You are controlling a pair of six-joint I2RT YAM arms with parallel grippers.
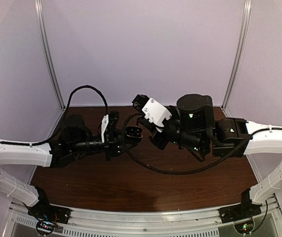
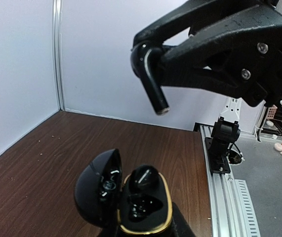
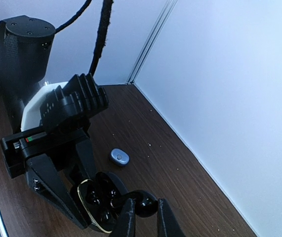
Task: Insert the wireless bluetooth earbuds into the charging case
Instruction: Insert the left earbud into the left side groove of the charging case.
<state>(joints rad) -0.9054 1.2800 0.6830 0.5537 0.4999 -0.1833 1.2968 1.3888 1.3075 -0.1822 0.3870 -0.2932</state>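
One bud (image 2: 148,74): right gripper (image 2: 153,49) is pinching its head, stem (image 2: 158,98) hanging down.
Case (image 2: 145,224): left gripper (image 3: 79,190) is clamping it, lid (image 2: 99,190) open.
Care: lowering slowly, stem still clear of socket (image 2: 141,210).

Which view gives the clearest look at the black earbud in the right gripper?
Left wrist: the black earbud shows full length, stem down, pinched by the right gripper clear of the open charging case. Right wrist shows its rounded head between the fingertips and its stem pointing left. Top external: too small to make out.
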